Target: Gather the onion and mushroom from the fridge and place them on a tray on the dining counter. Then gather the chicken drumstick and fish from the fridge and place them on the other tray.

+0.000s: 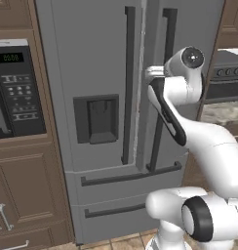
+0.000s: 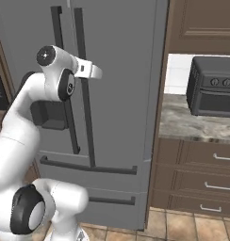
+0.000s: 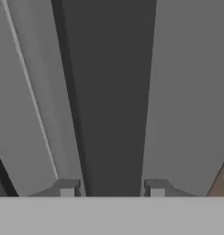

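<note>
**Gripper closed around the fridge door handle**

The gripper (image 3: 112, 192) has its two fingertips (image 3: 68, 188) set either side of the right door's dark vertical handle (image 3: 109, 101) — pinching it, the bar filling the gap. The fridge (image 1: 101, 73) stands slightly ajar directly ahead, with a microwave (image 1: 13, 88) left and a toaster oven (image 2: 213, 87) right.

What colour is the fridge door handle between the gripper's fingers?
Dark charcoal, near black, against the grey fridge door; the handle shows best in the hand view.
</note>
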Tool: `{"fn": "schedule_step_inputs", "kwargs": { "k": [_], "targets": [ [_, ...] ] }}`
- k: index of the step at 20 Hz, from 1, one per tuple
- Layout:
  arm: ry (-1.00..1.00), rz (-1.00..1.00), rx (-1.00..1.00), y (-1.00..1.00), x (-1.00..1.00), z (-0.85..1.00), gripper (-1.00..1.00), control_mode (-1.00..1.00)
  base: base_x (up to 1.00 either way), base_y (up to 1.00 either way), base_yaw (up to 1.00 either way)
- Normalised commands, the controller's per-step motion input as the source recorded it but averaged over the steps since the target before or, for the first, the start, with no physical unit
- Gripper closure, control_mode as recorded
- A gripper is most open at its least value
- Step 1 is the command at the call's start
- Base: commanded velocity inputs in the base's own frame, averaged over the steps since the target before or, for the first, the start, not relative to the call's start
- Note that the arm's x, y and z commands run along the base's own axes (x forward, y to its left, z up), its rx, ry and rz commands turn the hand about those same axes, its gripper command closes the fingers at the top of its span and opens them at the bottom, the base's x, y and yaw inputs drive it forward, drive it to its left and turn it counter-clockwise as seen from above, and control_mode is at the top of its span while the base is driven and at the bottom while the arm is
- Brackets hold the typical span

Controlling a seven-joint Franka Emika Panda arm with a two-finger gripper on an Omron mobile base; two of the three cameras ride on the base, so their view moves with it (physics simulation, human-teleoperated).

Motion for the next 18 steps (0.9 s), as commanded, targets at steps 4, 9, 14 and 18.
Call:
{"fn": "schedule_step_inputs", "kwargs": {
  "k": [4, 9, 14, 18],
  "targets": [
    [0.0, -0.18, 0.0, -0.69, -1.0, 0.12, 1.0, -1.0, 0.0, 0.0, 0.0],
    [0.0, -0.11, 0.01, -0.95, -0.98, 0.05, 1.0, -1.0, 0.0, 0.0, 0.0],
    [0.0, -0.04, 0.01, -1.0, -0.83, 0.12, -1.0, -1.0, 0.0, 0.0, 0.0],
    [0.0, -0.05, 0.01, -0.78, -0.93, 0.09, -1.0, -1.0, 0.0, 0.0, 0.0]
  ]
}}
